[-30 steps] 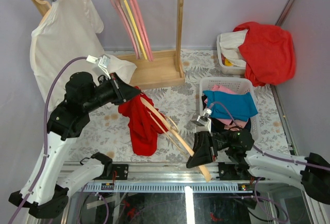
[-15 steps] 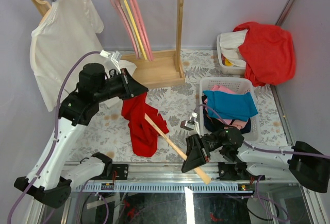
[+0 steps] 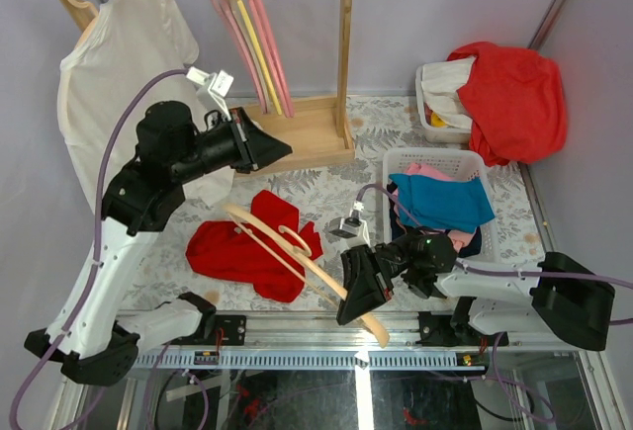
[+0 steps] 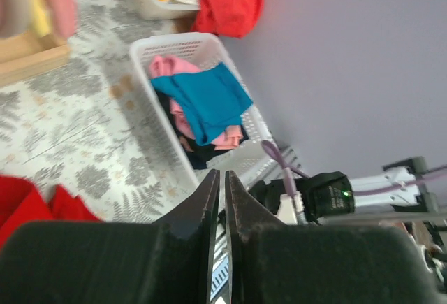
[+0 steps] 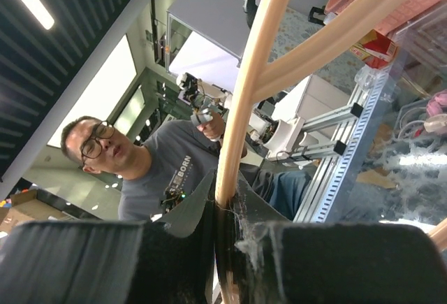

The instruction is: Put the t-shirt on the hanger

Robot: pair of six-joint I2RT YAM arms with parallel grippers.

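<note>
The red t-shirt (image 3: 240,250) lies crumpled on the patterned table, left of centre; one corner shows in the left wrist view (image 4: 28,205). The pale wooden hanger (image 3: 297,255) slants over the shirt's right part, its hook by the red cloth. My right gripper (image 3: 354,290) is shut on the hanger's lower arm near the front edge; the right wrist view shows the arm (image 5: 246,94) clamped in the right gripper (image 5: 223,203). My left gripper (image 3: 277,146) is shut and empty, raised above and behind the shirt; the left wrist view shows the left gripper (image 4: 223,175) with nothing in it.
A wooden rack (image 3: 344,54) with pink and yellow hangers (image 3: 259,49) stands at the back. A white t-shirt (image 3: 119,64) hangs at far left. A white basket (image 3: 398,159) of blue and pink clothes is on the right. A bin with a red-orange garment (image 3: 514,94) is behind it.
My left gripper let go of the red t-shirt, which dropped and spread leftward on the table, then rose toward the rack. My right gripper moved left, swinging the hanger over the shirt.
</note>
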